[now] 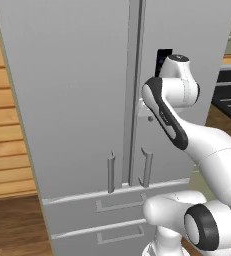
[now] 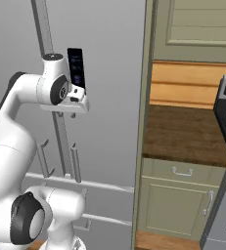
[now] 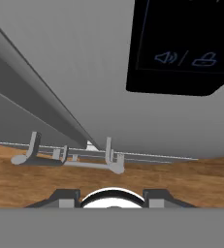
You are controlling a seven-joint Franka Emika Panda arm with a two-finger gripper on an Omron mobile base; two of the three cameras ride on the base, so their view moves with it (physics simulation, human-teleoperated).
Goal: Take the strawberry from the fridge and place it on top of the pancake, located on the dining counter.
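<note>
Two fridge (image 1: pixel 77 100) doors shut, two handles (image 1: pixel 111 173); end effector (image 3: pixel 112 194) grip indiscernible.

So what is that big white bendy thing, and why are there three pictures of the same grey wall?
The white bendy thing is a robot arm with dark joints. The grey wall is really a tall matte grey fridge with both doors shut and two upright bar handles low down. Two pictures come from cameras riding behind the arm, one on its left and one on its right, so you see the same scene from two sides. The third comes from a camera on the robot's hand, held close to the door, so the picture is tilted. There you see a black control panel on the door. The jaws just peek in at the bottom edge, and I cannot tell if they are open. Nothing is held.
</note>
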